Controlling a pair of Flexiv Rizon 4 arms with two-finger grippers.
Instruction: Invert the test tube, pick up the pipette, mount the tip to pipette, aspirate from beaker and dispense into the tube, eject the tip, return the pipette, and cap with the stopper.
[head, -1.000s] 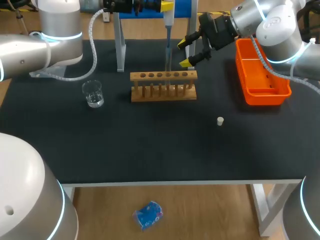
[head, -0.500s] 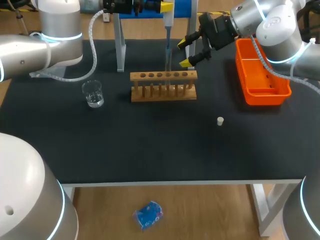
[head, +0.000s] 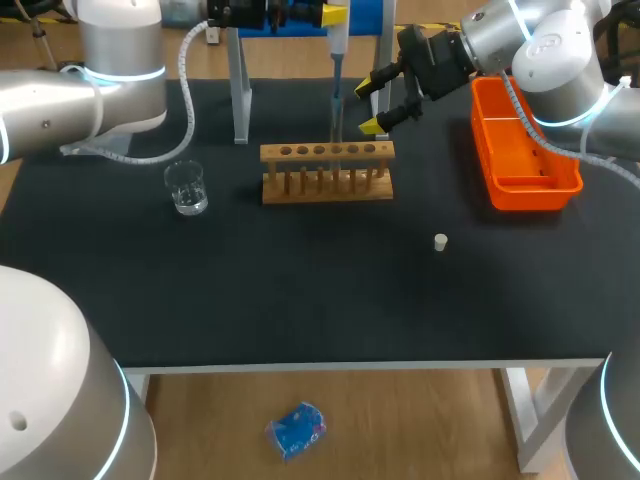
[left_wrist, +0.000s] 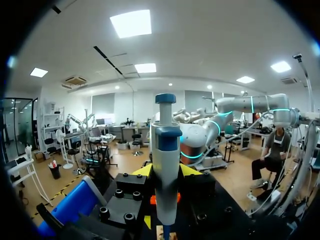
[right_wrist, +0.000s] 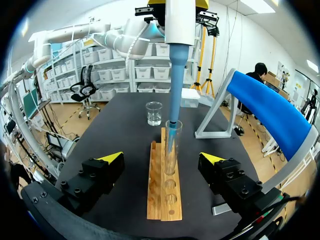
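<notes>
A: What stands left of the wooden rack (head: 327, 172) on the desk (head: 300, 300)?

B: A glass beaker (head: 187, 188), upright, well apart from the rack's left end.

A: And the left arm (head: 90, 80)?

B: It comes in behind the rack. The left jaws are clamped on the body of the pipette (left_wrist: 166, 165), which hangs upright over the rack. Its blue tip (right_wrist: 173, 95) dips into the mouth of the test tube (right_wrist: 171, 155). The tube stands upright in a hole near the rack's middle.

A: The right arm (head: 540, 45)?

B: The right jaws are spread wide with nothing in them. They hover just off the rack's right end, pointed along the rack toward the tube.

A: Where is the stopper (head: 440, 241)?

B: It is white and lies on the desk in front of the rack's right end, apart from it. Further right of the rack, well apart, sits an orange bin (head: 525, 190).
</notes>
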